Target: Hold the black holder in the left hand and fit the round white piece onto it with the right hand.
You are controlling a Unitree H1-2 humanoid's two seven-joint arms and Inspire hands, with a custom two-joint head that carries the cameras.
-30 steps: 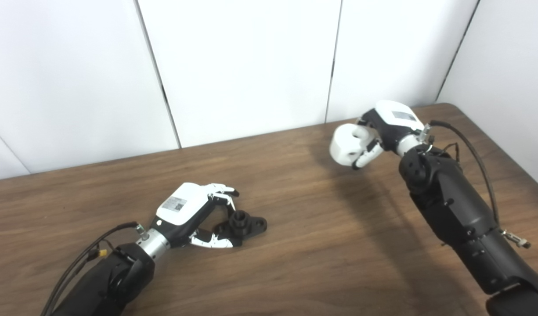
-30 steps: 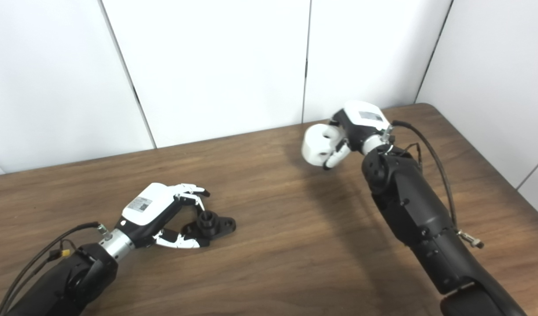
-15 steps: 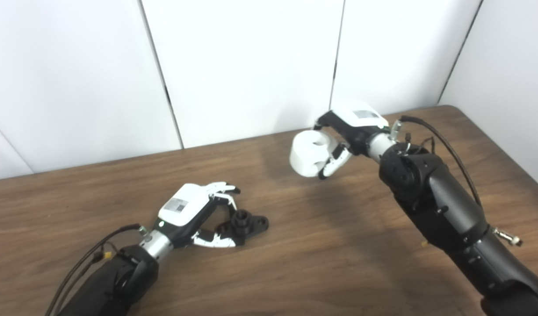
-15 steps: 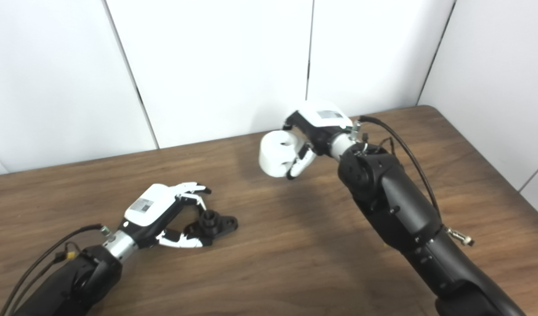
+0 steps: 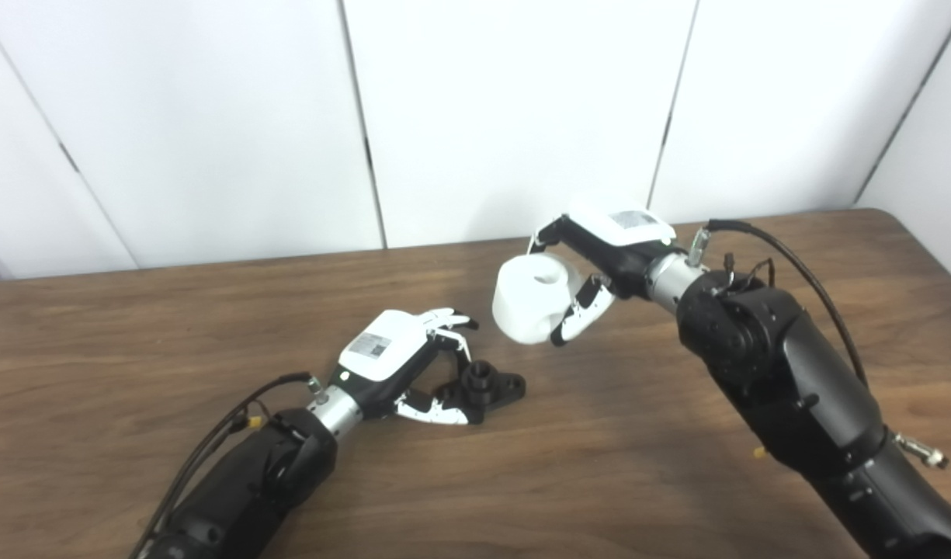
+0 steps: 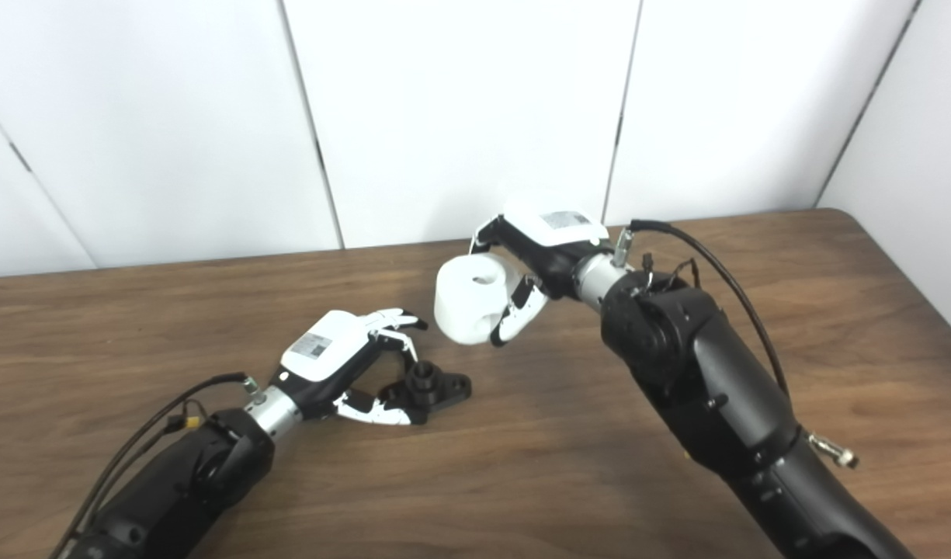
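black holder (image 5: 487,386) lay flat on the wooden tabletop (image 5: 599,466), its short round post upright, with the fingers (image 5: 444,320) and thumb of the left hand (image 5: 401,365) curled around its near end in a grasp. the round white piece (image 5: 529,299) was held in the air by the clenched fingers (image 5: 580,310) of the right hand (image 5: 603,252), above and to the right of the holder and apart from it.

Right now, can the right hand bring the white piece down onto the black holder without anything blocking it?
Probably yes. The right hand holds the white piece above the black holder, whose post looks uncovered; the left hand grips it only from one side.
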